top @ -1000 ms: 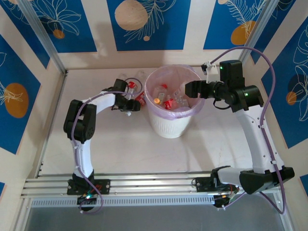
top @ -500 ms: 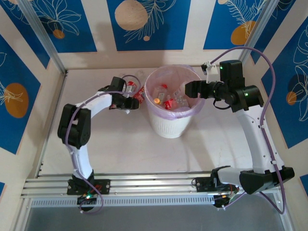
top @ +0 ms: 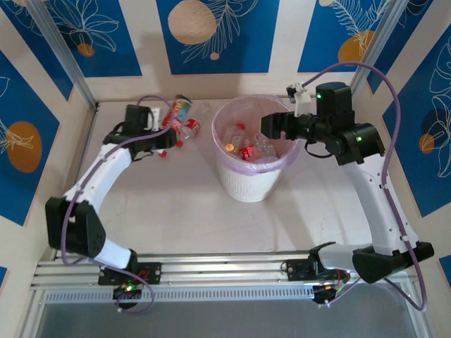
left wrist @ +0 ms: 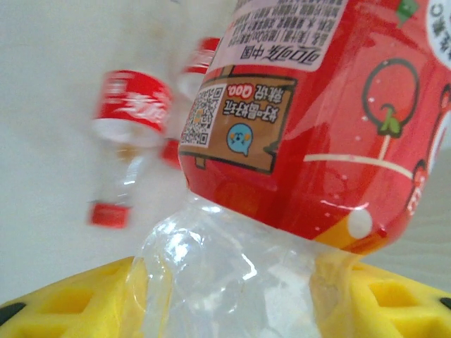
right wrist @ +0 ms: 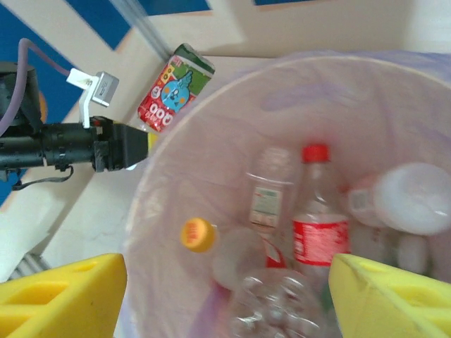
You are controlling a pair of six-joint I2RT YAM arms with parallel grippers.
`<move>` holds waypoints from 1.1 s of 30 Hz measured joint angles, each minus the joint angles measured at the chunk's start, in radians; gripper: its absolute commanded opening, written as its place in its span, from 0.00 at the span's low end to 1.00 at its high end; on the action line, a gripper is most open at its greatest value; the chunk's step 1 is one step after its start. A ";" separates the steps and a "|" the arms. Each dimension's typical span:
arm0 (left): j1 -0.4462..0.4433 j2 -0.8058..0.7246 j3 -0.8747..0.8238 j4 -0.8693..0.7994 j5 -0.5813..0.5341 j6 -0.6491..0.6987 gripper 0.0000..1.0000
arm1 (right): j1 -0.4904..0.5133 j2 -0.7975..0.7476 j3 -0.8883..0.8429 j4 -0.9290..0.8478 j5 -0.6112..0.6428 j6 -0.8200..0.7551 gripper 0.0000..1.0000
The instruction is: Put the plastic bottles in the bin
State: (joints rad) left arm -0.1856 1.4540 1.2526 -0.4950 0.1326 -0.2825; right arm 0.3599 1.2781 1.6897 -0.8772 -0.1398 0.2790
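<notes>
Plastic bottles heaped inside the round white ribbed bin at mid-table, with a translucent pink liner bag folded over the rim. Among them, seen from the right wrist camera, a clear bottle with red cap and red label lying next to a paler-labelled one, and an orange-yellow cap lower left. Just over the bin's far right rim, right gripper with yellow fingers spread wide and nothing between them, aimed down into the opening. Left of the bin and a little farther back, left gripper clamped on the clear end of a red-labelled bottle, one yellow finger pressed against each side of the crumpled plastic. Held bottle angled toward the back wall, green end farthest from the fingers; lifted off the table. Just beside it, between that gripper and the bin, a loose bottle lying on the table, clear with a red cap and a red-and-white label, and another blurred one close behind.
</notes>
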 measured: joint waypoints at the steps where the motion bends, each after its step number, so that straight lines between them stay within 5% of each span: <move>1: 0.019 -0.031 -0.011 -0.003 0.000 -0.005 0.34 | 0.026 0.010 0.010 0.012 0.002 0.008 0.77; 11: 0.028 -0.341 -0.198 0.184 0.275 -0.197 0.32 | 0.305 0.223 0.140 0.224 0.040 0.090 0.88; 23: -0.077 -0.437 -0.286 0.375 0.476 -0.353 0.29 | 0.341 0.494 0.380 0.288 0.016 0.143 0.93; 29: -0.145 -0.409 -0.296 0.449 0.485 -0.391 0.28 | 0.341 0.539 0.403 0.293 0.000 0.153 0.83; 33: -0.167 -0.384 -0.296 0.485 0.486 -0.398 0.28 | 0.337 0.540 0.403 0.300 -0.014 0.163 0.65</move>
State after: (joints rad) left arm -0.3523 1.0698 0.9562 -0.0097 0.6182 -0.6804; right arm 0.6971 1.8183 2.0926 -0.5774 -0.1535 0.4419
